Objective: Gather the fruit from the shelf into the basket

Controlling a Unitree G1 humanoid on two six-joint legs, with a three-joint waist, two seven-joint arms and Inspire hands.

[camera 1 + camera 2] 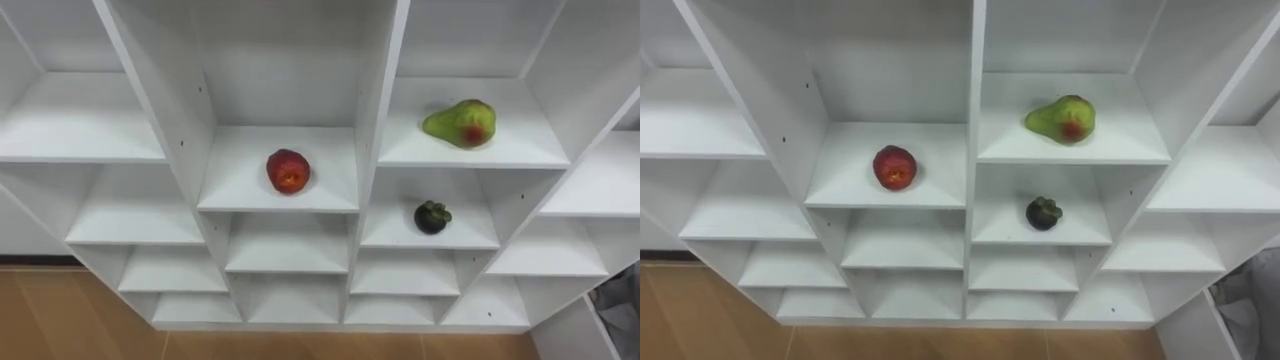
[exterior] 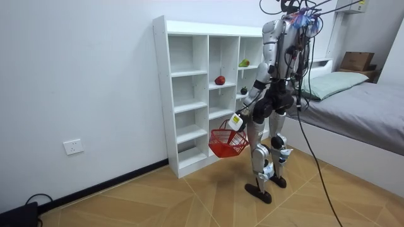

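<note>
Red fruit (image 1: 288,170) lies on a middle-column shelf of the white closet (image 1: 372,150). In the next column to the right, a green pear (image 1: 460,123) sits a little higher, with a mangosteen (image 1: 432,216) on the shelf directly below it. I stand facing the closet, my left hand (image 2: 236,121) low, fingers closed round the handle of a red basket (image 2: 227,144) hanging from it.

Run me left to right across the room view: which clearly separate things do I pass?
wall socket → red fruit → green fruit → cardboard box
</note>
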